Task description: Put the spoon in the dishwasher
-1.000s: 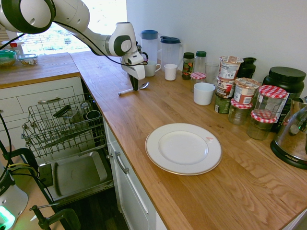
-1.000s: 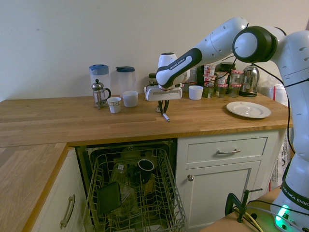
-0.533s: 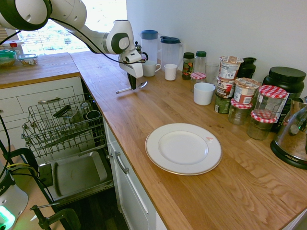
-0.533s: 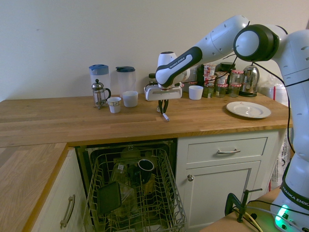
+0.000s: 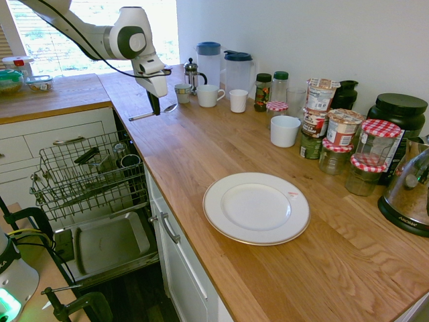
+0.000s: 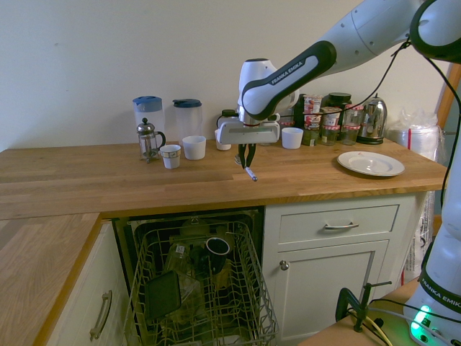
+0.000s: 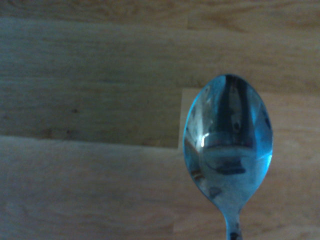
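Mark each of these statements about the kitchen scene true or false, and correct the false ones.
1. The hand is shut on the spoon. True.
2. The spoon lies flat on the white plate. False: it is held above the wooden counter; the plate is bare.
3. The dishwasher stands open with its rack pulled out. True.
4. The spoon is already in the dishwasher. False: it is above the counter, near its edge.

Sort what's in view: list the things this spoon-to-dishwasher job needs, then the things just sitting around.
Job:
- small shiny silver metal spoon, held in the shut jaws of the gripper above the wooden counter
- dishwasher's grey wire rack, pulled out

Lying about:
- round white plate
- two blue-lidded jugs
- white mugs
- red-checked-lid jars
- glass French press
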`<state>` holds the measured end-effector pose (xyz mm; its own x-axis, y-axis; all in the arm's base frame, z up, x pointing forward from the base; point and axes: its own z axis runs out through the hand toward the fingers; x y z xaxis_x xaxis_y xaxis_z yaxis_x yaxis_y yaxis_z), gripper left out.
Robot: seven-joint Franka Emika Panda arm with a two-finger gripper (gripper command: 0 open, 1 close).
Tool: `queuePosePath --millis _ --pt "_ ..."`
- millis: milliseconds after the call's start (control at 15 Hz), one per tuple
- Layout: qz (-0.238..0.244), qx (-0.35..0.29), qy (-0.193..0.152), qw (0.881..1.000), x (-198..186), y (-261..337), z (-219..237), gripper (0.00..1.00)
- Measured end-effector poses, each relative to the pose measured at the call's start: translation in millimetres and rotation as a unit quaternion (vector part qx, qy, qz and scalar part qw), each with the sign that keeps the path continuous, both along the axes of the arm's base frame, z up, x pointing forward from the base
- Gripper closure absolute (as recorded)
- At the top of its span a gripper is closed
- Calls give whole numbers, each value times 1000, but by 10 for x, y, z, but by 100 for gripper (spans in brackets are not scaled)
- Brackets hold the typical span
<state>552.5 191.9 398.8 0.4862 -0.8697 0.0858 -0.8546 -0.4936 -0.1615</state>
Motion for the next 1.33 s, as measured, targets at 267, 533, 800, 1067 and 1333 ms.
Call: queuePosePath --millis 267,533,800,1067,1333 --pt "-12 1 -7 1000 -328 187 -40 100" --pt "-36 5 -22 999 -592 319 -196 100" --pt "-39 7 -33 999 -1216 679 -300 100" --pt "-24 8 -30 999 -1891 1173 -524 100" --pt "-23 15 -32 999 -2277 1479 -832 100"
